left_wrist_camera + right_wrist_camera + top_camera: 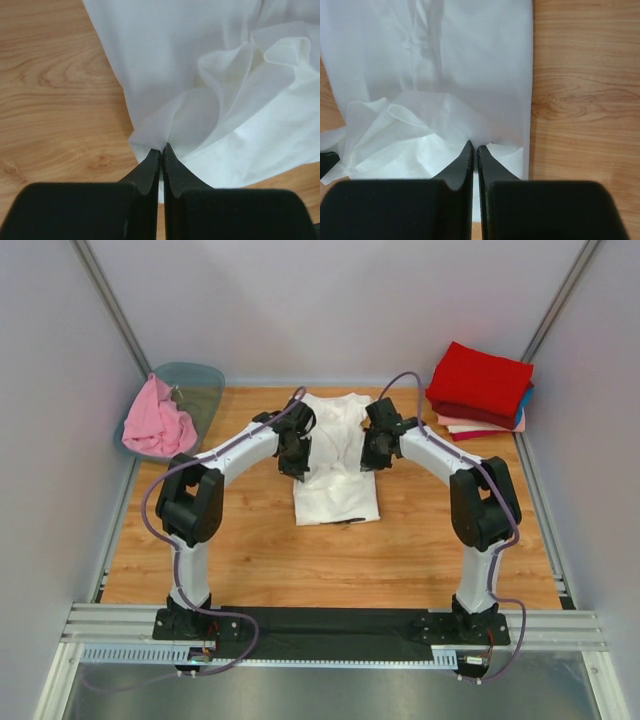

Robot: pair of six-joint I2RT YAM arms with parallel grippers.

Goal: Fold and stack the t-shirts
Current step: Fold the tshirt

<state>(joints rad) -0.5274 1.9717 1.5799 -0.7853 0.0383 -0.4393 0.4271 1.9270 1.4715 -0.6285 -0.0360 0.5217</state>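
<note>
You are partway through: a stack of folded cotton shirts (480,392), red on top with blue and pale peach edges showing below, already sits at the far right corner of the wooden table (250,560). The large white cotton t-shirt (338,490) lies flat in the middle of the table between your two arms as a long narrow strip, so its fold looks begun but not finished. Its long axis runs away from the arm bases, with the neck opening toward the far wall and the hem toward you. Your left gripper (162,150) has its fingers pressed together on a bunched edge of white cloth at the shirt's left side, and your right gripper (474,147) pinches the right side likewise. Left to do, by my reading: finish this shirt, stack it, then fold the crumpled pink cotton shirt (155,425) draped over the translucent grey-green plastic tub (205,380) at the far left.
</note>
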